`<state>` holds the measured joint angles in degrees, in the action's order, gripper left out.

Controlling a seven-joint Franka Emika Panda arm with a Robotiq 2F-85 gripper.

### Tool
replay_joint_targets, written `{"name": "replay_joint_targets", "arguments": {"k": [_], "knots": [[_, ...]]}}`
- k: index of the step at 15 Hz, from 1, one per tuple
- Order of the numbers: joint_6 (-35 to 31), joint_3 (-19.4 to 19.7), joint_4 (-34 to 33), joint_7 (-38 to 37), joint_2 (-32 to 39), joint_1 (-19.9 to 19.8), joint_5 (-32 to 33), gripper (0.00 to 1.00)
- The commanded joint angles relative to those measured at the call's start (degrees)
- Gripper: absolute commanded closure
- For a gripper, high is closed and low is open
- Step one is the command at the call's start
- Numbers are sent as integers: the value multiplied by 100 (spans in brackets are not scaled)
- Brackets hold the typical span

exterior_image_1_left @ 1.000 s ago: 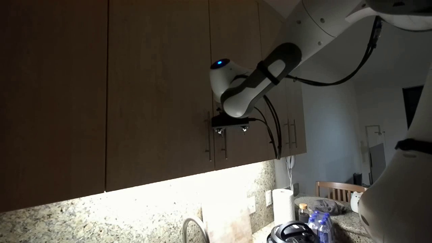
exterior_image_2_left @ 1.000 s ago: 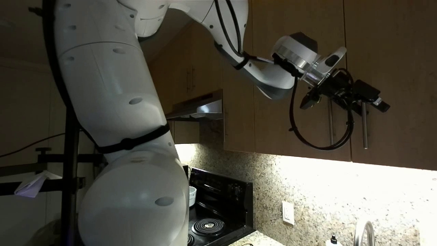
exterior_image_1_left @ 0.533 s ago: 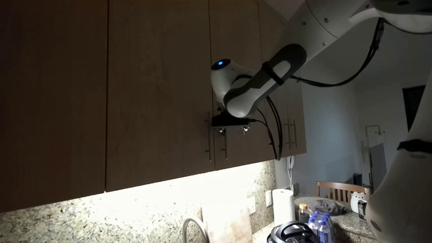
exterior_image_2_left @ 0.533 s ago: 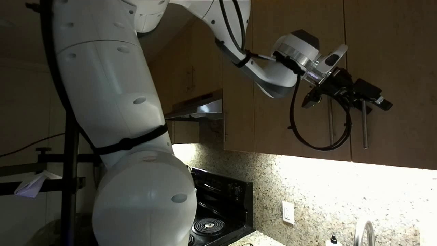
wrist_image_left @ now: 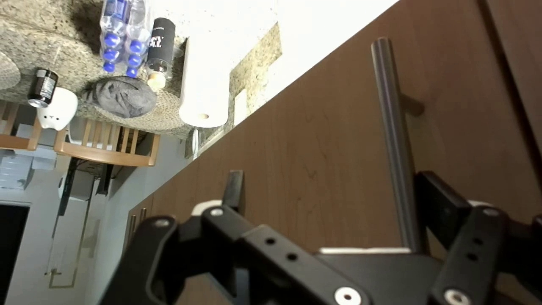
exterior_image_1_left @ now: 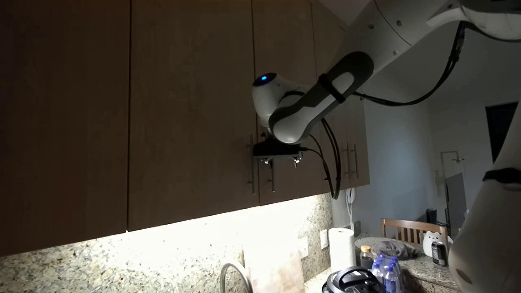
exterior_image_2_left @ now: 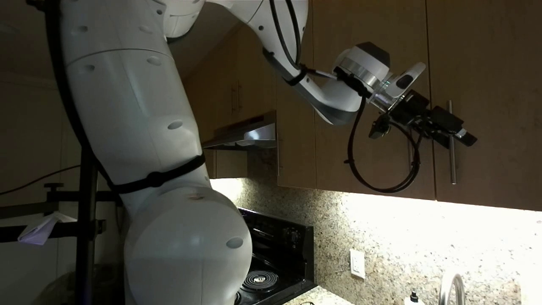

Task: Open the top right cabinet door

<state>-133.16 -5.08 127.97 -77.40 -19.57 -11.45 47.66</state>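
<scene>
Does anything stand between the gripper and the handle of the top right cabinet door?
Nothing visible does. In the wrist view, the bar handle shows between the open jaws of the gripper, close beside one; contact is unclear. Behind it is the top right cabinet door.

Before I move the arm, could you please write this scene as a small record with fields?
target: narrow cabinet door, shut
pull point: metal handle, near the door's left edge
grasp: end effector open; wrist view shows the handle between its fingers
contact: cannot be told from these views
also in view: paper towel roll, blue-capped bottles
</scene>
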Motion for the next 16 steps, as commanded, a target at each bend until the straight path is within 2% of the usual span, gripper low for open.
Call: {"name": "replay_joint_targets", "arguments": {"k": [1, 7, 10, 14, 16], "knots": [[253, 171, 300, -343, -319, 24, 48, 0], [240, 330, 521, -597, -581, -65, 79, 0], [-131, 435, 788, -465, -833, -65, 172, 0], [-1042, 773, 1287, 291, -1266, 8, 51, 0], [-1305, 892, 1480, 660, -1450, -99, -2, 0]]}}
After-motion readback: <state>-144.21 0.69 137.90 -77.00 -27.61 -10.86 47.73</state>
